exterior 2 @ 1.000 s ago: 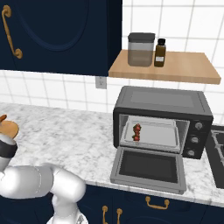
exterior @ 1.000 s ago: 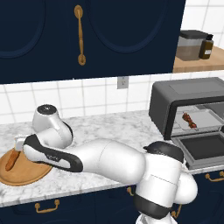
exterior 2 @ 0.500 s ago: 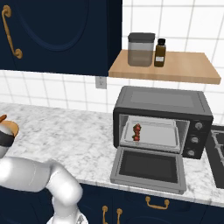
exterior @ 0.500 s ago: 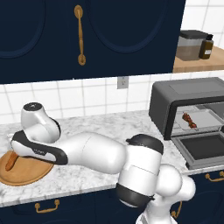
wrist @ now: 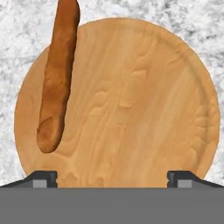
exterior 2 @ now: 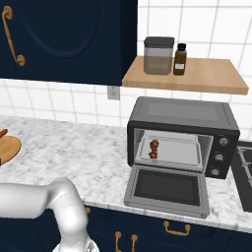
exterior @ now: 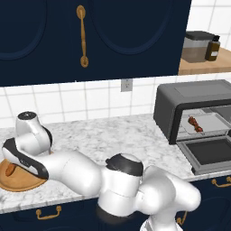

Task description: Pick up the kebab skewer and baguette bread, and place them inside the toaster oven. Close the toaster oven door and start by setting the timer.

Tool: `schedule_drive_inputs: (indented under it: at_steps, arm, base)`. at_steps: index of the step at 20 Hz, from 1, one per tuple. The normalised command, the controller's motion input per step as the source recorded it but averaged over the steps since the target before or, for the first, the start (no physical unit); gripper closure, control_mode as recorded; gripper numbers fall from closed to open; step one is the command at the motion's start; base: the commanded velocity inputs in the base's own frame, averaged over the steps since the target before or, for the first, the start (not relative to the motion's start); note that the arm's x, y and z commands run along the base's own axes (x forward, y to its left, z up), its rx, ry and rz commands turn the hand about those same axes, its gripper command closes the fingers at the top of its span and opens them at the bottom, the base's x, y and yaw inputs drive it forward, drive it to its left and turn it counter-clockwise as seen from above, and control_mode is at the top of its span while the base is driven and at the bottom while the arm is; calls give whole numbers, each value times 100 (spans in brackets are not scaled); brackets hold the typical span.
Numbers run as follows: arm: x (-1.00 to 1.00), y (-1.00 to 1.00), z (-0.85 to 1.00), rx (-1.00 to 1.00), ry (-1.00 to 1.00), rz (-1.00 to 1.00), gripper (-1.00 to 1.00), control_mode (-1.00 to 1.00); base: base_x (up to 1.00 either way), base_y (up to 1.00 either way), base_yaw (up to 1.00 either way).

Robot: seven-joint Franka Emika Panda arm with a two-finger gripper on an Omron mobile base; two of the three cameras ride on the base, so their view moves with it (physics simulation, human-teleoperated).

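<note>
The baguette bread [wrist: 59, 74] lies along the left side of a round wooden plate [wrist: 144, 109], one end past the rim. My gripper [wrist: 112, 179] hovers over the plate, open wide, with the baguette just above its left fingertip [wrist: 43, 178] and nothing between the jaws. In the left base view my arm reaches far left over the plate [exterior: 20, 182], and an end of the baguette [exterior: 9, 170] peeks out beside the hand. The toaster oven [exterior: 194, 103] stands at the right with its door [exterior: 210, 153] folded down. The kebab skewer [exterior 2: 153, 147] lies inside on the tray.
A grey canister [exterior 2: 158, 55] and a dark bottle [exterior 2: 180, 59] stand on the wooden shelf [exterior 2: 197, 78] above the oven. Dark blue cabinets hang over the marble counter [exterior: 117, 135]. A stove edge [exterior 2: 244, 167] lies right of the oven.
My arm has swung further left and down over the wooden plate. The gripper stays open. The oven, its door and the skewer have not moved.
</note>
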Motion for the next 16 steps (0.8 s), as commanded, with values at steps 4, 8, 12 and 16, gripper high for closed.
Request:
schedule_drive_inputs:
  at_steps: [4,8,12,16]
  arm:
    - [32,36,-13,0,7,-1,-100,-100]
    - [31,40,-16,0,7,0,-100,-100]
    - [15,29,-32,0,4,-1,-100,-100]
    - [18,24,-31,0,3,-2,-100,-100]
  base:
    - [0,0,0]
    - [0,0,0]
    - [0,0,0]
    - [0,0,0]
